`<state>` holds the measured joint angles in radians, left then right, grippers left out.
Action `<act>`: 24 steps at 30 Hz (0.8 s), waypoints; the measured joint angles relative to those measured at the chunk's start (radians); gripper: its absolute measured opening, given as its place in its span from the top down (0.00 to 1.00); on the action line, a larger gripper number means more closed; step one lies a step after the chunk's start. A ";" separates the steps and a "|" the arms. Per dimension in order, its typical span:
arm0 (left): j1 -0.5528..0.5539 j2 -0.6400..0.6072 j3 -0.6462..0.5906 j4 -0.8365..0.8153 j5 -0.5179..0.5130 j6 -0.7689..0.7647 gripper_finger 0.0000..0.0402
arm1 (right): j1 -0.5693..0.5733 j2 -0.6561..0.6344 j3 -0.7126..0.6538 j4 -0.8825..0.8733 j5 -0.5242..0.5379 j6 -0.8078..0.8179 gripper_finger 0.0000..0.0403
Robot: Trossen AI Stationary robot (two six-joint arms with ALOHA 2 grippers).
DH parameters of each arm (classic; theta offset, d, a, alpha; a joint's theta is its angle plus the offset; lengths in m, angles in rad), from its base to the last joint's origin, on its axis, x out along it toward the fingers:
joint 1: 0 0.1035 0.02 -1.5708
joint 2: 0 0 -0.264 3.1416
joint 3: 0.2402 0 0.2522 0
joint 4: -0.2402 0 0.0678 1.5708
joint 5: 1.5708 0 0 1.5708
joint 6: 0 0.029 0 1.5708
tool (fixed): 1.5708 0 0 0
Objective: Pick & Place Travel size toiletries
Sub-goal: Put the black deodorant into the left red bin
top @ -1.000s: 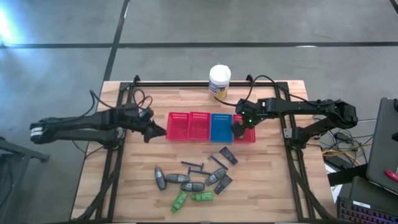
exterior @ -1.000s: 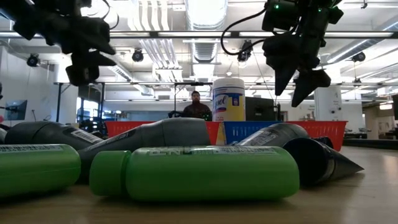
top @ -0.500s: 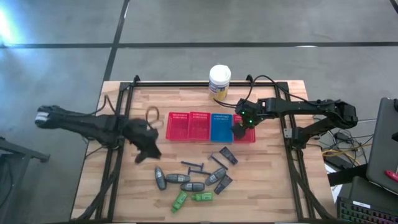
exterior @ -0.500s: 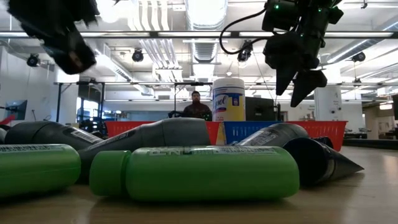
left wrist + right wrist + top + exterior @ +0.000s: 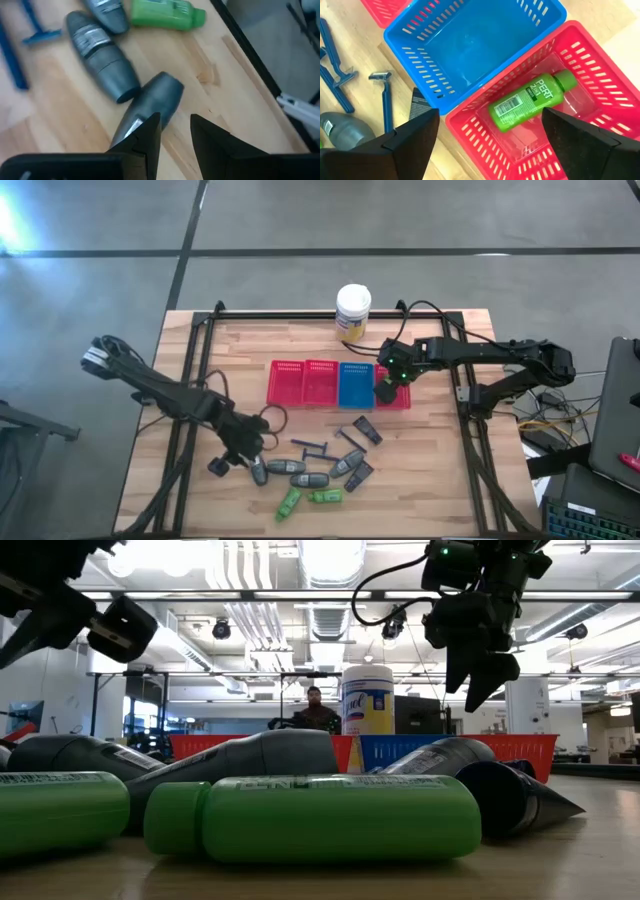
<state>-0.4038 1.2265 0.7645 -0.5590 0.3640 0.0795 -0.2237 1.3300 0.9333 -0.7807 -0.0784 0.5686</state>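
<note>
Green Pert bottle [image 5: 532,100] is seen lying inside the red mesh basket [image 5: 600,80] (the one beside the blue basket [image 5: 470,45]), directly beneath the right gripper [image 5: 490,132], whose jaws are spread wide and empty. Most remaining toiletries are clustered on the wooden counter [image 5: 430,480]. The left gripper [image 5: 175,132] is held low over a grey oval tube [image 5: 150,105], jaws narrow, nothing gripped.

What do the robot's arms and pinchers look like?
Both arms are dark and thin, with black cables looping off them. The left gripper has two dark pointed fingers. The right gripper has wide dark fingers, and a little green light glows near its wrist.
</note>
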 joint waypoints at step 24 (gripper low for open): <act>0.003 0.130 0.001 0.135 0.004 0.263 0.72 | 0.001 0.000 -0.002 -0.059 0.002 -0.032 0.24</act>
<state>-0.4004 1.3563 0.7650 -0.4241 0.3676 0.3423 -0.2226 1.3296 0.9318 -0.8394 -0.0769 0.5362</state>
